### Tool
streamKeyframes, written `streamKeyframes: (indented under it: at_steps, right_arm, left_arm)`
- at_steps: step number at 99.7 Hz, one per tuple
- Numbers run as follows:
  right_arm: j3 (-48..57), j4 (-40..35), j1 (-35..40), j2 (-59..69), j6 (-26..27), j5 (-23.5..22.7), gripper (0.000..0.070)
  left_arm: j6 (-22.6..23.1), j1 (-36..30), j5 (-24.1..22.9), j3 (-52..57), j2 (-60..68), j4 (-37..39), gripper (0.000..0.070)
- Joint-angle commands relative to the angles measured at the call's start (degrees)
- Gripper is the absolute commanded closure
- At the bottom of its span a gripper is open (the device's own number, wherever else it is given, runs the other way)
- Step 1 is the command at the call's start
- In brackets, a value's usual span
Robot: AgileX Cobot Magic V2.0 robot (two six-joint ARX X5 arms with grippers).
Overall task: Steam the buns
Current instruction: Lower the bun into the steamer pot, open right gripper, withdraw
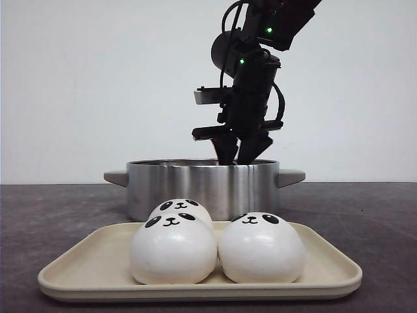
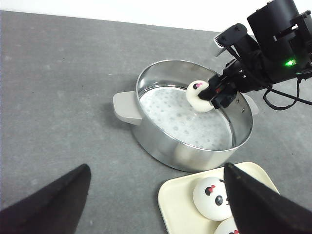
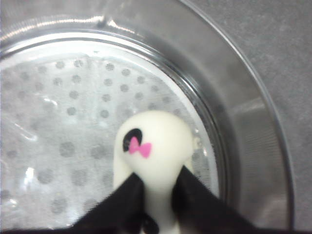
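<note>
Right jaws grasp one bun [image 3: 153, 156], squeezed between them, suspended just above the steamer pot's [image 2: 192, 122] perforated liner; left jaws released.

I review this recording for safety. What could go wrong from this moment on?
The right gripper squeezes a bun near the steamer pot wall; released here, it may land against the rim, not flat. The squeezed bun might stick to the fingers. Three buns crowd the tray, making the next grasp tight.
</note>
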Motion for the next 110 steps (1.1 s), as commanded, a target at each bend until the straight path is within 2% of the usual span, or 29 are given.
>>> streamKeyframes:
  at_steps: [1,41,49,59,68,81,98,110]
  right_arm:
    - [1.3,-0.5,0.1,1.7,-0.5,0.2,0.0331]
    - [3.4,-2.6,0.2,1.3,-0.1,1.2,0.0330]
    - [5.2,-4.4,0.2,0.0,0.4,-1.1,0.0452]
    - [7.1,-6.8,0.2,-2.6,0.7,-5.6,0.0700]
    - [7.1,-7.2,0.5,-6.6,2.2,-8.3,0.0699]
    - [7.1,-9.3,2.4,-14.0,2.6,-8.0,0.0699]
    - [7.1,-12.0,6.4,-25.4,2.9,-7.8,0.0699]
    - [7.1,-14.8,10.4,-33.6,3.4,-7.7,0.0699]
  left_arm:
    - [-0.1,-0.2,-0.1,0.7,0.3,0.6,0.0184]
    - [-0.6,-0.2,0.1,0.7,0.3,0.6,0.0184]
    - [-2.2,-0.2,0.8,0.7,0.3,0.7,0.0184]
    - [-2.3,-0.3,4.7,0.7,1.4,0.8,0.0184]
    - [-3.0,-1.6,6.6,0.7,3.1,0.9,0.0185]
    - [-5.6,-5.5,6.4,0.7,6.9,0.9,0.0186]
    - [-8.3,-12.6,3.3,1.4,13.4,0.9,0.0187]
    - [-13.8,-17.9,-0.2,2.9,19.1,0.4,0.0186]
